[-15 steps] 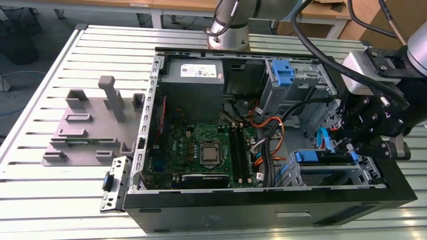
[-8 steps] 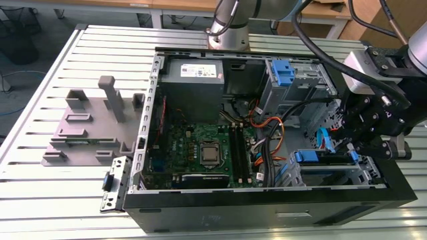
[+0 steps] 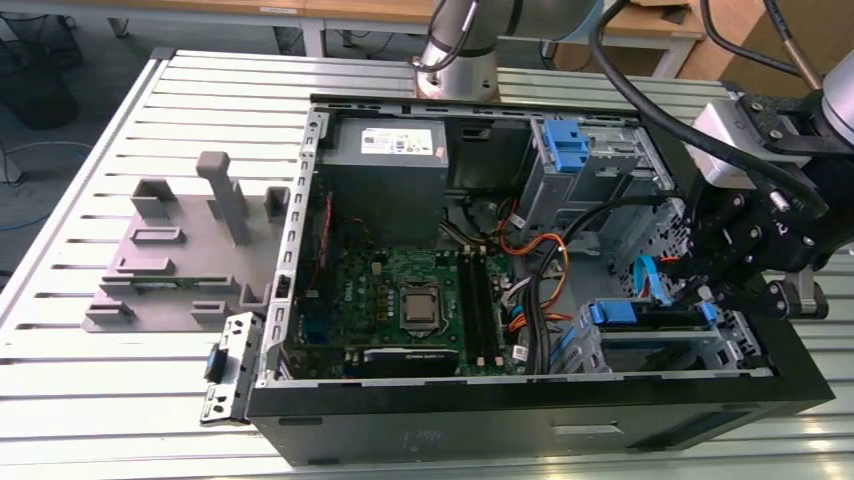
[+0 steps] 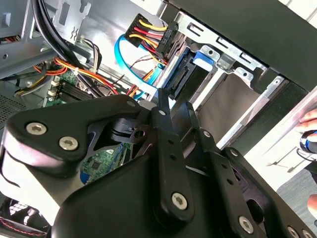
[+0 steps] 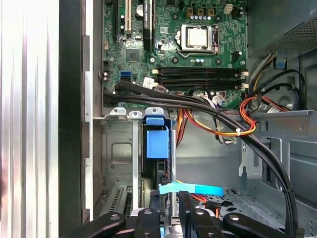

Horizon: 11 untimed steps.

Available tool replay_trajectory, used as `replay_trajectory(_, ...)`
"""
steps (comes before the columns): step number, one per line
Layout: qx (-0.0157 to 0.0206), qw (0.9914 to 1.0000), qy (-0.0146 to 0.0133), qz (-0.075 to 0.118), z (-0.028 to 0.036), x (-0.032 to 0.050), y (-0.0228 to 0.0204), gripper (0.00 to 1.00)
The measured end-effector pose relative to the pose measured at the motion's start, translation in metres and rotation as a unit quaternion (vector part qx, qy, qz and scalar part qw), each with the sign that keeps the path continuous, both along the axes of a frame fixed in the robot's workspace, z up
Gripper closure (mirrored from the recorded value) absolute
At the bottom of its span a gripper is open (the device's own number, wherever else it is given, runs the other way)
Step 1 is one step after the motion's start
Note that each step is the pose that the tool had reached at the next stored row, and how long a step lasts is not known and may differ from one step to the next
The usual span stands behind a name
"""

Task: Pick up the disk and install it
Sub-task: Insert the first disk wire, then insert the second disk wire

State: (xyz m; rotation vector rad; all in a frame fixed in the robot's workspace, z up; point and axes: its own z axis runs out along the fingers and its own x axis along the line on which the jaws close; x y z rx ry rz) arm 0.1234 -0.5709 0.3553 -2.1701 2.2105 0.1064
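The disk (image 3: 663, 322) sits edge-up in the drive cage (image 3: 727, 350) at the near corner of the open computer case, on the exterior view's right. Its blue carrier tab (image 5: 157, 144) and dark body (image 4: 182, 78) show in both wrist views. My black gripper (image 3: 694, 290) hangs right over the cage at the disk's end. The two fingers (image 5: 148, 218) stand close together with only a narrow slit between them (image 4: 172, 106). Whether they pinch the carrier's edge is hidden.
Thick black cables (image 5: 223, 111) and orange-yellow wire bundles (image 4: 84, 69) cross beside the cage. Motherboard (image 3: 400, 300), grey power-supply box (image 3: 387, 150) and a bare blue bracket (image 3: 567, 145) fill the case. A grey fixture (image 3: 187, 250) stands on the slatted table. A hand (image 4: 309, 119) is nearby.
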Motion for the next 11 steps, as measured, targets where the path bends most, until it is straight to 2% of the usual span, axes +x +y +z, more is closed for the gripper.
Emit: replay_trajectory(11, 0.0004, 1.00000, 0.0000, 0.000, 0.0024, 0.0005, 0.0002, 0.71)
